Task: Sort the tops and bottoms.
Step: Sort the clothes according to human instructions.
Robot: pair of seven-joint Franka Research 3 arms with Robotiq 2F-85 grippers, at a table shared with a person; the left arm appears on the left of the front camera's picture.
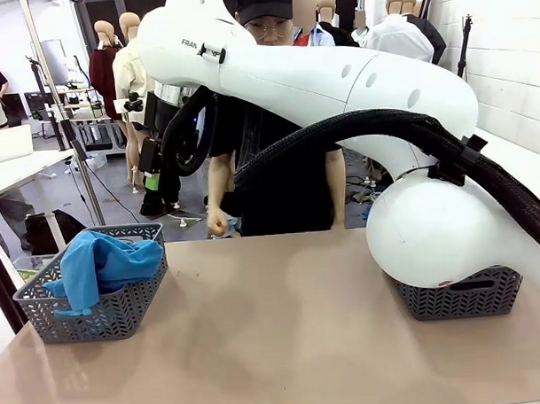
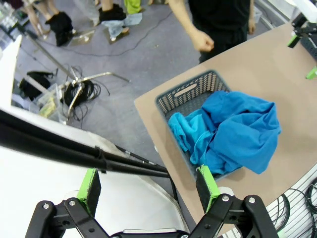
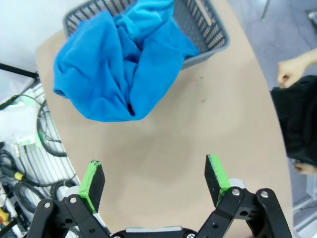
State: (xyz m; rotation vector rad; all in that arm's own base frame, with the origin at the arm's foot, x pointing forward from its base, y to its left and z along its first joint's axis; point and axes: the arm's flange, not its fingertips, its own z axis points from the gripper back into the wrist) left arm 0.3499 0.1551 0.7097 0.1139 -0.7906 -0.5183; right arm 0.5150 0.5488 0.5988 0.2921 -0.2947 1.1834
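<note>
Here, at the bench's [image 1: 284,343] left end, a grey basket [image 1: 97,316] holds both tops: the medium blue shirt [image 1: 99,270] heaped over the rim, the light turquoise shirt [image 2: 190,136] tucked beneath it. The left tool [image 2: 148,191] hangs wide and empty off to the side of that basket. Behind the bench a person's fist [image 1: 217,223] hangs. The right tool [image 3: 154,179] gapes wide over bare bench. A second grey basket [image 1: 460,295] sits far right.

You had tan table [image 1: 284,343] carrying two grey mesh baskets: left basket [image 1: 105,318] near left edge, holding blue shirts [image 1: 104,265]; right basket [image 1: 464,297] sat under white arm.
</note>
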